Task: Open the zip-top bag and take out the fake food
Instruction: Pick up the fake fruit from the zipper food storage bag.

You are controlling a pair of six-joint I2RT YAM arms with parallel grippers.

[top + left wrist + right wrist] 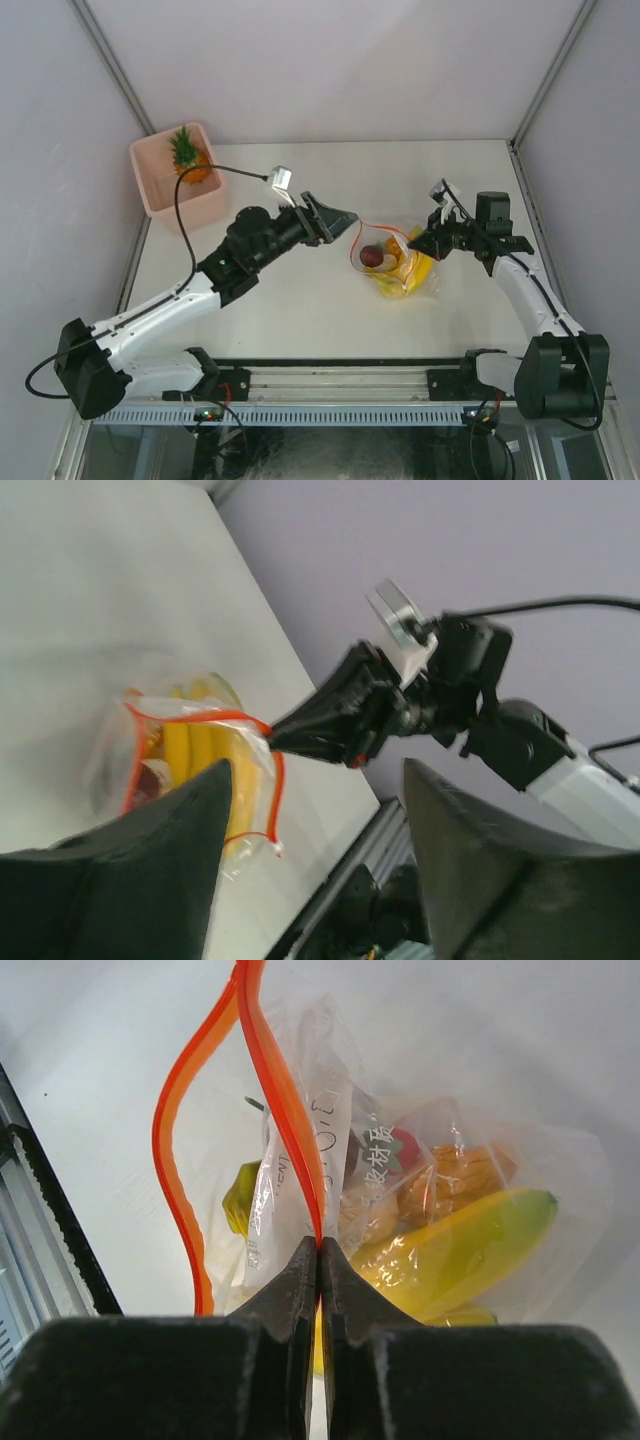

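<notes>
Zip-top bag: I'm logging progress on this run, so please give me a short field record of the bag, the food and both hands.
bag: zip-top bag, lying on the table, mouth open
in bag: at least a banana and a dark red piece
out of bag: pineapple, in the pink bin
right hand: shut on the bag's red-orange zip strip
left hand: open, near the bag's mouth, gripping nothing

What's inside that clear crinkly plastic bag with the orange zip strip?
Inside the clear crinkly plastic bag: a yellow plastic banana, a dark red round fruit and an orange ridged piece. Creased plastic and a printed label hide whatever lies beneath them.
</notes>
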